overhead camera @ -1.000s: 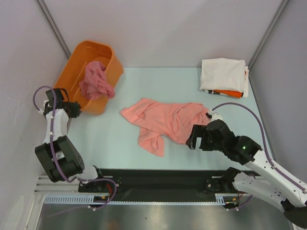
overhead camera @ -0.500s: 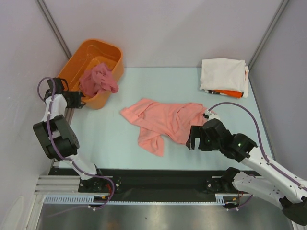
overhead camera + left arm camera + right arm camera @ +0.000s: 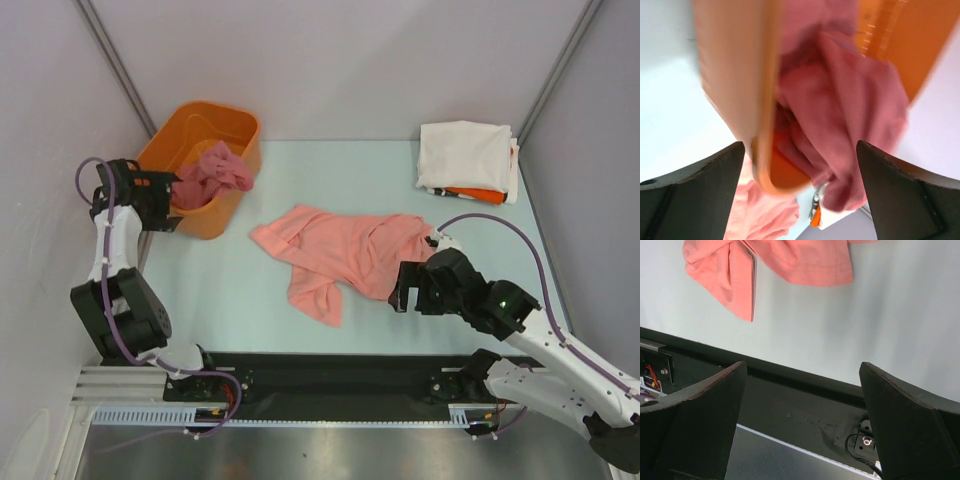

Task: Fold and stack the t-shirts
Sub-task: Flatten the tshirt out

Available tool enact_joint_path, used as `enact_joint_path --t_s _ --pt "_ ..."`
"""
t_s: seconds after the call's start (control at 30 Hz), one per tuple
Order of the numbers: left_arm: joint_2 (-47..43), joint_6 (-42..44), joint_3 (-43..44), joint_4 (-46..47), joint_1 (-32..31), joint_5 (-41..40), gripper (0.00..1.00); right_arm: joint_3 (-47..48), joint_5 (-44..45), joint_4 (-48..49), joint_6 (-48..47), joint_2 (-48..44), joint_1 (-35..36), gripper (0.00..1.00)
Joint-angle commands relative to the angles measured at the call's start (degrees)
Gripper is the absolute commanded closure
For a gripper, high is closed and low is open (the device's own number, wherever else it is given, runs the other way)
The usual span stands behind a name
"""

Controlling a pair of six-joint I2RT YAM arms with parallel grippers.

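Observation:
A rose-pink t-shirt (image 3: 215, 173) lies crumpled in the orange tub (image 3: 232, 125) at the back left. My left gripper (image 3: 163, 203) is at the tub's near-left rim. In the left wrist view its jaws (image 3: 800, 147) stand wide open, with the blurred tub rim (image 3: 765, 125) and the rose-pink t-shirt (image 3: 840, 110) between them, untouched. A salmon-pink t-shirt (image 3: 345, 255) lies spread and rumpled mid-table. My right gripper (image 3: 410, 285) hangs open at its right edge and holds nothing. The right wrist view shows the salmon-pink t-shirt (image 3: 790, 260) ahead of my right gripper (image 3: 802, 365). A cream-white folded t-shirt (image 3: 462, 152) lies on an orange one (image 3: 475, 195) at the back right.
Grey walls enclose the pale table (image 3: 230, 290) on the left, back and right. A black rail (image 3: 330, 375) runs along the near edge by the arm bases.
My left gripper has opened and let go of the tub's rim. The tub has dropped from its tilt and shifted slightly to the right. The right arm has barely moved.

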Motion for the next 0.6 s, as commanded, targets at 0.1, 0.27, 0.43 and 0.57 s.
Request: enact_joint_path --t_s 0.1,0.27,0.43,0.57 --pt "-9.48 -1.58 -1.38 3.09 -0.23 0.65 0.00 0.22 0.13 0.10 -0.66 -0.74 -0.25 0.00" --pt "-12.73 -0.53 0.29 2.39 -0.05 0.21 0.00 0.13 1.17 0.28 -0.32 -1.62 -0.17 0.00" --pt "-16.95 7.90 6.88 -1.83 -0.84 -1.90 0.00 0.22 5.74 -0.34 3.02 0.40 -0.78 0.00" --pt "-20.82 15.45 6.71 -4.81 -1.19 -1.54 0.00 -1.01 6.36 3.61 3.99 5.13 -0.87 0.00"
